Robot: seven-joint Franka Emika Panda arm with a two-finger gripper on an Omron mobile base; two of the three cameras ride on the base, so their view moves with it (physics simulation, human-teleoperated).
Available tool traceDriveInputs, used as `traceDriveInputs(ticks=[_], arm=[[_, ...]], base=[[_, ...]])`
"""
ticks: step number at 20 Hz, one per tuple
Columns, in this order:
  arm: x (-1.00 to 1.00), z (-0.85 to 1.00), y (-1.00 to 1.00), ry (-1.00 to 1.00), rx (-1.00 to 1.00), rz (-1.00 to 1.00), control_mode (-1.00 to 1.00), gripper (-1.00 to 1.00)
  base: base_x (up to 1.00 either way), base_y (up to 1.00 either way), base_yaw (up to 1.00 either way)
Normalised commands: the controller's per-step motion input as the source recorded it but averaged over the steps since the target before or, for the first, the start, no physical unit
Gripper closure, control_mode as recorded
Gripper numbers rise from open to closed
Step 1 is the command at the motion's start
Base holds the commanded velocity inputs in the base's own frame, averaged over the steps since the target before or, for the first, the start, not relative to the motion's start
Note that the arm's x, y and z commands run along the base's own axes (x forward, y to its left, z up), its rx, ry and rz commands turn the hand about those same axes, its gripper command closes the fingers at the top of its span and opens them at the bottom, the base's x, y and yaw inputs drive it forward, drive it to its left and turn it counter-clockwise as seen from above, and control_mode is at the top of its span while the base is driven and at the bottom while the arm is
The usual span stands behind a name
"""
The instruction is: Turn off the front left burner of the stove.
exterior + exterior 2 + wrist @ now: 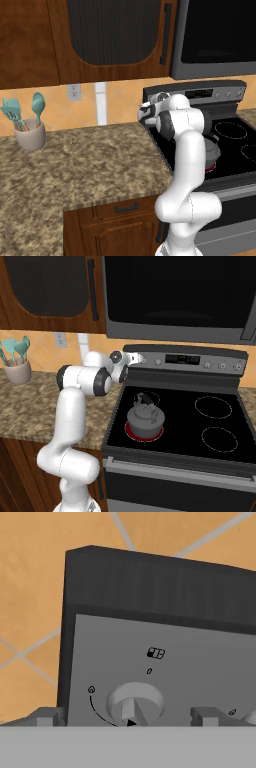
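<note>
The stove [175, 456] is a stainless-steel range with a flat black glass top and a raised grey back panel [210, 362] carrying round knobs and a digital display [182, 359]. The front left burner [143, 432] glows red on the near left of the glass top, directly under a rounded grey metal kettle [145, 416]. The two right-hand rings [213, 407] on the stove are white outlines, unlit. The gripper [140, 359] is at the left end of the back panel. In the hand view, the leftmost knob [135, 703], a round grey dial with a raised central ridge, sits between the two finger tips [47, 716], which stand apart on either side of it. They do not touch the knob. Left of the stove lies a speckled granite counter [85, 165].
</note>
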Motion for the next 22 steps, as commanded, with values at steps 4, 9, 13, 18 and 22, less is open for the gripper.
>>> traceDriveInputs(ticks=[4,9,13,18,22], arm=[[0.00,-0.01,0.00,0.00,0.00,0.00,-1.00,-1.00],[0.00,0.00,0.00,0.00,0.00,0.00,-1.00,1.00],[0.00,0.00,0.00,0.00,0.00,0.00,-1.00,1.00],[0.00,0.00,0.00,0.00,0.00,0.00,-1.00,1.00],[0.00,0.00,0.00,0.00,0.00,0.00,-1.00,1.00]], base=[[0.00,0.00,0.00],[0.00,0.00,0.00],[0.00,0.00,0.00],[0.00,0.00,0.00],[0.00,0.00,0.00]])
